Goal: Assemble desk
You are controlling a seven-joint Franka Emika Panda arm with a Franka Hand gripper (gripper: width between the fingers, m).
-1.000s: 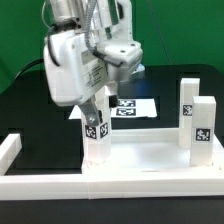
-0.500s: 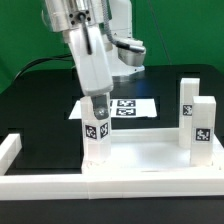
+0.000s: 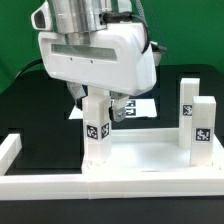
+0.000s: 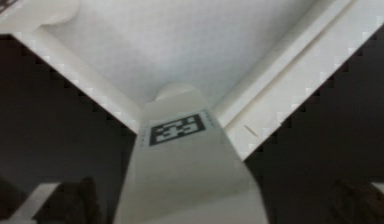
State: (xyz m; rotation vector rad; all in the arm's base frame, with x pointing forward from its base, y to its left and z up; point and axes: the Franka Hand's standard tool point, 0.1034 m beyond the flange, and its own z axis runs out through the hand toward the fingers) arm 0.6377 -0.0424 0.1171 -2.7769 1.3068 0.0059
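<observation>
Pincer (image 3: 98, 100) spread wide, astride upright leg (image 3: 96, 135), unclamped.

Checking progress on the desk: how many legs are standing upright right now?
4. One leg stands below the arm at the exterior view's left; two legs stand close together at the exterior view's right. A fourth is partly hidden behind the left one.

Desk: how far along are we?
Done: four legs stand upright on the tabletop, two at the exterior view's right, one near-left, one behind it. In hand: nothing; the open gripper hovers over that near-left leg. Left: no leg still to stand up.
</observation>
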